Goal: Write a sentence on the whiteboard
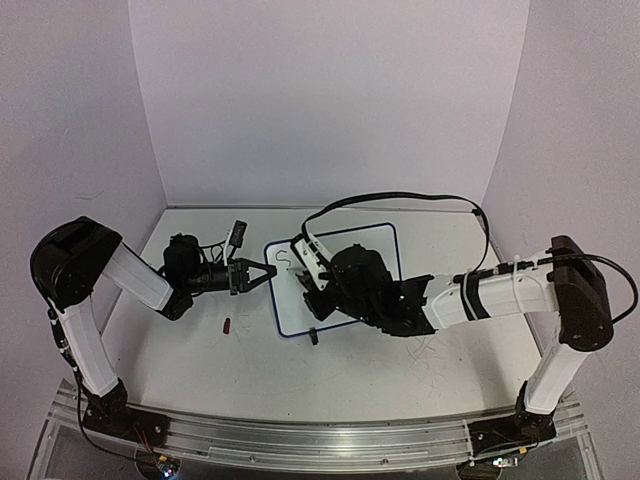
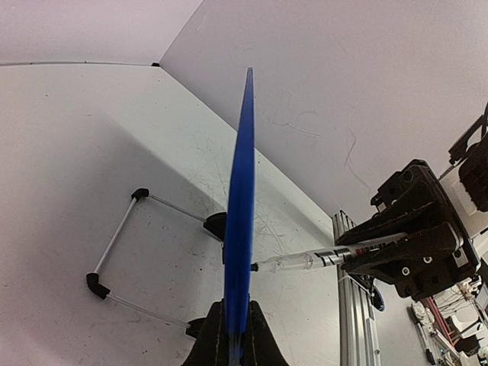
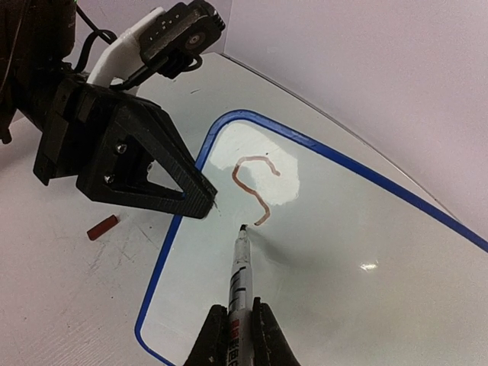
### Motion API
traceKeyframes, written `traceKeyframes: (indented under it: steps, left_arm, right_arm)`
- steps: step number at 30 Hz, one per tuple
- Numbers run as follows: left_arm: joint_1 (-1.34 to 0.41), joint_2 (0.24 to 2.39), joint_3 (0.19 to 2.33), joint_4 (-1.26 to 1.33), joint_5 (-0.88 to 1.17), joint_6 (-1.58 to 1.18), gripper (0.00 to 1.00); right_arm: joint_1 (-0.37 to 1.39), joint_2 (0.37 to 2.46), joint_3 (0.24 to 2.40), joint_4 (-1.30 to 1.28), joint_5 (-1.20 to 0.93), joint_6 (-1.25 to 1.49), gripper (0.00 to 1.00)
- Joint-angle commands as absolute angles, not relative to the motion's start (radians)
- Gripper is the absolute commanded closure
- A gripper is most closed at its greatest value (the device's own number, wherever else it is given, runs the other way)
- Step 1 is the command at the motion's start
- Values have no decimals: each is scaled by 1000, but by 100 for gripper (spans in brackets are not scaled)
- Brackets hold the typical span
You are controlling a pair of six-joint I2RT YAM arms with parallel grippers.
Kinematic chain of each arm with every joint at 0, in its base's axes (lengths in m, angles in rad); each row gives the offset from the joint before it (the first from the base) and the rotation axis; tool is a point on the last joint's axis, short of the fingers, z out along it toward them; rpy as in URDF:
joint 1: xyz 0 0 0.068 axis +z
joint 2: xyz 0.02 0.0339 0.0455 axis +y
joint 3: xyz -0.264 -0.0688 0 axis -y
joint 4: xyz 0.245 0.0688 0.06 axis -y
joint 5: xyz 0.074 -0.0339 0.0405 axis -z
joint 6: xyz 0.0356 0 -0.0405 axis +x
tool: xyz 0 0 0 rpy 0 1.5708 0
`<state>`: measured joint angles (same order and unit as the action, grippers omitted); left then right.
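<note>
- We saw the small rectangular white whiteboard (image 1: pixel 287 308), with a thin dark-blue rim and rounded corners, sitting mid-table between the two arms.
- The sentence (image 3: pixel 255 187) on it was only one thin reddish-brown looping stroke, S-shaped, in the board's upper-left corner. The rest of the face was bare glossy white with glare spots.
- The left gripper (image 1: pixel 266 272), a black two-finger pincer, was clamped narrow on the whiteboard's left rim. In the left wrist view the blue edge ran straight up from between its fingers.
- The right gripper (image 3: pixel 235 335), also black, was closed on a slim pale marker (image 3: pixel 240 274) with a dark tip. The tip sat at the board face just beside the stroke's lower end, but we couldn't tell for sure whether it touched.
- Edges: the left fingers took the left rim near the top corner, and in the top view the right wrist hung over the board's middle and right part.
- A small black clip foot (image 1: pixel 313 337) sat at the near rim.
- A thin wire stand with black end caps (image 2: pixel 114 244) showed beside the rim in the left wrist view.
- A small red-brown oblong piece (image 1: pixel 227 325) lay on the table left of the board's near-left corner, apart from it.
- Bare tabletop ran from the near rim to the aluminium rail (image 1: pixel 300 435).
- The large white tabletop (image 1: pixel 350 385) was scuffed and scratched, and plain pale walls (image 1: pixel 320 100) closed it on three sides.
</note>
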<state>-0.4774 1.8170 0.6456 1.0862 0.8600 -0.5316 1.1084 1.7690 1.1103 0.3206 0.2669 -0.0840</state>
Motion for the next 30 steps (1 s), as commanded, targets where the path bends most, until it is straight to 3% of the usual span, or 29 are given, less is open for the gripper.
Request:
traceKeyframes:
  steps: [1, 23, 30]
  left_arm:
    - [-488, 1785, 645, 1067, 865, -517, 100]
    - [-488, 1778, 635, 1064, 861, -511, 100]
    - [-488, 1773, 630, 1060, 856, -510, 100]
  right_arm:
    - [1115, 1797, 1149, 331, 257, -72, 100]
    - [1115, 1842, 1205, 333, 279, -71, 100]
    - [1113, 1651, 1120, 346, 261, -64, 100]
